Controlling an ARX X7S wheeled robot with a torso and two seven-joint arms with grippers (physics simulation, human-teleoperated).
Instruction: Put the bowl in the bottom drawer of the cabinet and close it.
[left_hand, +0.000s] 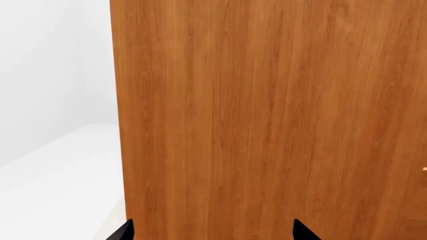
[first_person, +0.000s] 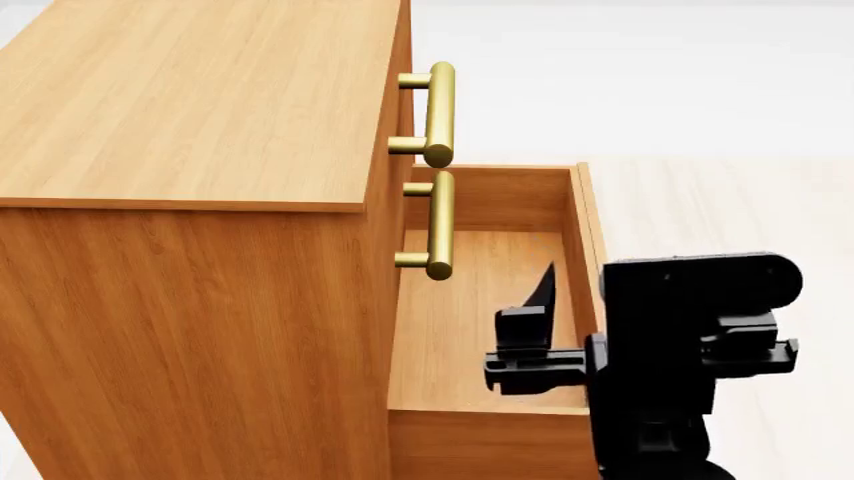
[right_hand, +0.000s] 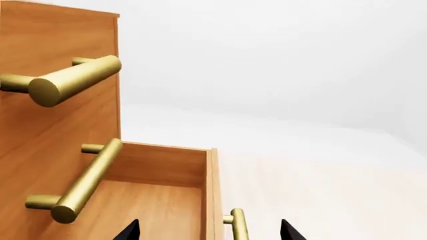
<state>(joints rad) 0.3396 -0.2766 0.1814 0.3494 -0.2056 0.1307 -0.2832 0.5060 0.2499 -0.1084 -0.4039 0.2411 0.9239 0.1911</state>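
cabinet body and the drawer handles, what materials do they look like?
Cabinet: looks like orange-brown wood or wood veneer, matte, with grain lines running across top and side. Drawer handles: look like brass or similar yellow metal, satin cylindrical bars with soft highlights. It's a render, so appearance only.

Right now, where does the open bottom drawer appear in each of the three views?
Head view: the bottom drawer is pulled out at lower centre, beside the right claw; no bowl shows in it.
Right wrist view: it fills the lower left, with its handle at the lower edge.
Left wrist view: just a bit of its side shows at the lower right edge, beyond the cabinet wall.
Shared landmark: the cabinet's orange-brown wood.
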